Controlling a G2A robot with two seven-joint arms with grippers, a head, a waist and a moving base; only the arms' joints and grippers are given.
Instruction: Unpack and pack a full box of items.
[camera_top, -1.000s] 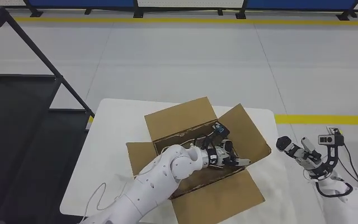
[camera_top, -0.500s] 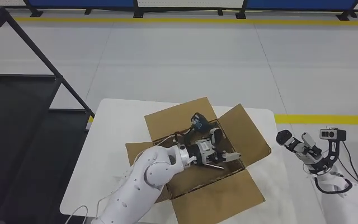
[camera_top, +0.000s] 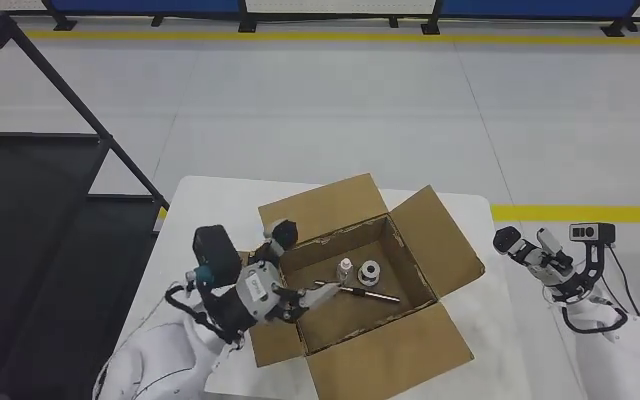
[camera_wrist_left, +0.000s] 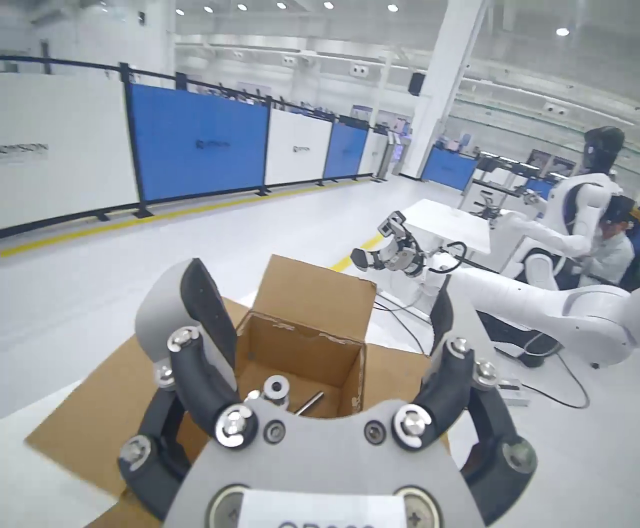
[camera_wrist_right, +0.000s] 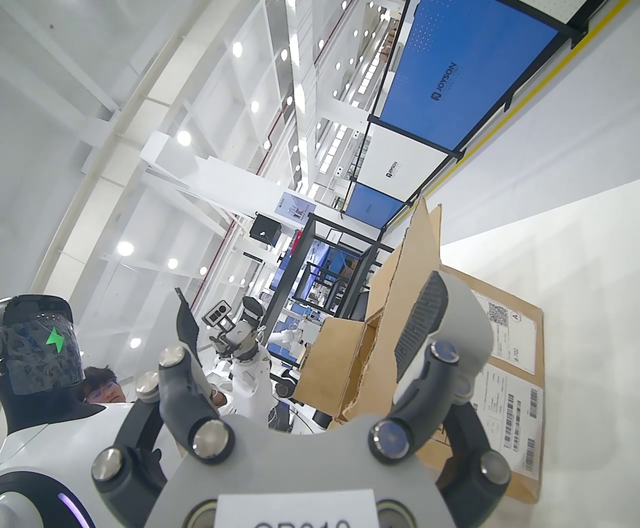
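Big robotics test hall, factory-type: high ceiling w/ rows of lights (camera_wrist_right: 184, 138), blue & white partition panels (camera_wrist_left: 197, 145), yellow floor line (camera_top: 300, 36), another humanoid robot (camera_wrist_left: 582, 205) at a far table (camera_wrist_left: 450, 220).

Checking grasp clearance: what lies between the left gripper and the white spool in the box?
A small bottle sits between the left gripper and spool, on the box floor; the top view shows it.

Box (camera_top: 420, 250) sits mid-bench (camera_top: 200, 230). Inside: bottle (camera_top: 345, 268) just beside spool (camera_top: 370, 271), rod (camera_top: 372, 295) before both. Left pincer (camera_top: 302, 263) at box's left wall; right pincer (camera_top: 525, 243) near bench's right edge.
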